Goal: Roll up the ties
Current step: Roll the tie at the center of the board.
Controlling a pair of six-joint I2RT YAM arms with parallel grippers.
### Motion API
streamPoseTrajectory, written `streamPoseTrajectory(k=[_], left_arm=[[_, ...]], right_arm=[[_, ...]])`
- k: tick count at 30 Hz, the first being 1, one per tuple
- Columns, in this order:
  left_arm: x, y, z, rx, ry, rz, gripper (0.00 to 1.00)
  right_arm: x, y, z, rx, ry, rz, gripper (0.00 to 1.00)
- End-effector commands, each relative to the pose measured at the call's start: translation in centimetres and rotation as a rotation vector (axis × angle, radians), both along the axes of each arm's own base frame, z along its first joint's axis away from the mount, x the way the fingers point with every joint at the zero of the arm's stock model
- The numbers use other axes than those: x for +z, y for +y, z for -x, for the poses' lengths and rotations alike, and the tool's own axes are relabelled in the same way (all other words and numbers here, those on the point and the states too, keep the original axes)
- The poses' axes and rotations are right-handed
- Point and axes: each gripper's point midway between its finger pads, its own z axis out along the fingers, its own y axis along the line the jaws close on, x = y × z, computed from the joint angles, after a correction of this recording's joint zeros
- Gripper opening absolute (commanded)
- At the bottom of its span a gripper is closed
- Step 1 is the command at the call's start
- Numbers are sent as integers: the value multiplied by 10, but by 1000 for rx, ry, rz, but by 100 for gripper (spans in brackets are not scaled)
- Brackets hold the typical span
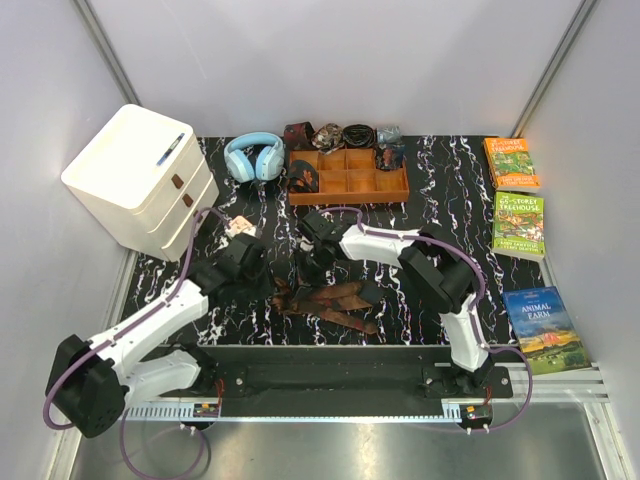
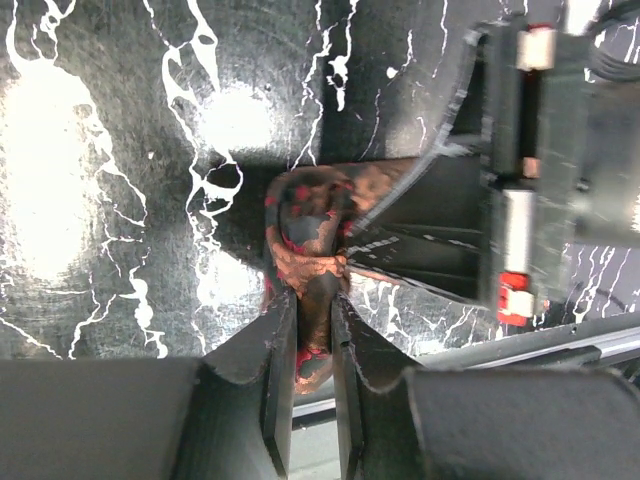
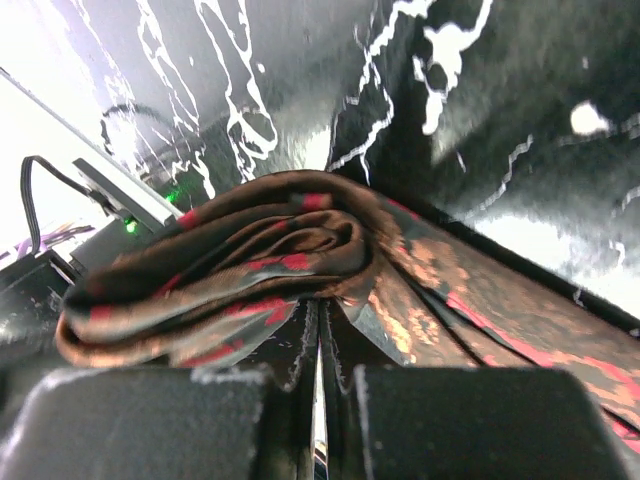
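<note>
A dark brown tie (image 1: 335, 300) with a reddish-tan pattern lies in loose folds on the black marbled table in front of the arms. My left gripper (image 1: 272, 285) is at its left end, shut on a bunched fold of the tie (image 2: 312, 330). My right gripper (image 1: 312, 268) comes in from behind. Its fingers (image 3: 300, 345) are pressed together at the edge of a folded wad of the tie (image 3: 250, 255). The right gripper also shows in the left wrist view (image 2: 420, 215). The orange-brown tray (image 1: 350, 197) holds rolled ties (image 1: 303, 180) in some compartments.
Several rolls (image 1: 328, 135) lie behind the tray. Blue headphones (image 1: 253, 157) and a white drawer unit (image 1: 140, 180) stand at the back left. Three books (image 1: 517, 225) lie along the right. A small object (image 1: 238, 225) is near the left wrist.
</note>
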Motion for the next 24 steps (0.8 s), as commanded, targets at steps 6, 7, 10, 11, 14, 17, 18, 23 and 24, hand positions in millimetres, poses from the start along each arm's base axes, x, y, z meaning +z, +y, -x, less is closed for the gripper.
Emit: streamPoseTrajectory(k=[6,7,10,11,14,17,18,23,24], left_arm=[[28,-28,-21,-32,-39,-5,20],[28,-32,-21,-41,-37,-10,20],[29,-43,-25,-53,-28,-14,20],[30,-48,-28,-55,-31,-18,20],[34,-61,-30,-76,-37,-24,20],[29,-74,-29,-96,-24,-39,20],[27,-77,-28,-99,-19,-44,20],[14,-91,-21,-119,4,-74,19],[12,-94,-19,-129,6,-77,19]], right_arm=[[-7,9,-13,-8,-13,7,3],[-8,9,-13,-8,-14,9,4],[-8,8,-13,-7,-18,10,4],[-8,7,-14,-7,-21,12,4],[-10,4,-14,-11,-24,21,4],[-12,2,-12,-10,-25,27,4],[-13,1,-12,-10,-23,30,3],[-14,-5,-11,-13,-25,37,3],[-13,-7,-12,-17,-26,37,3]])
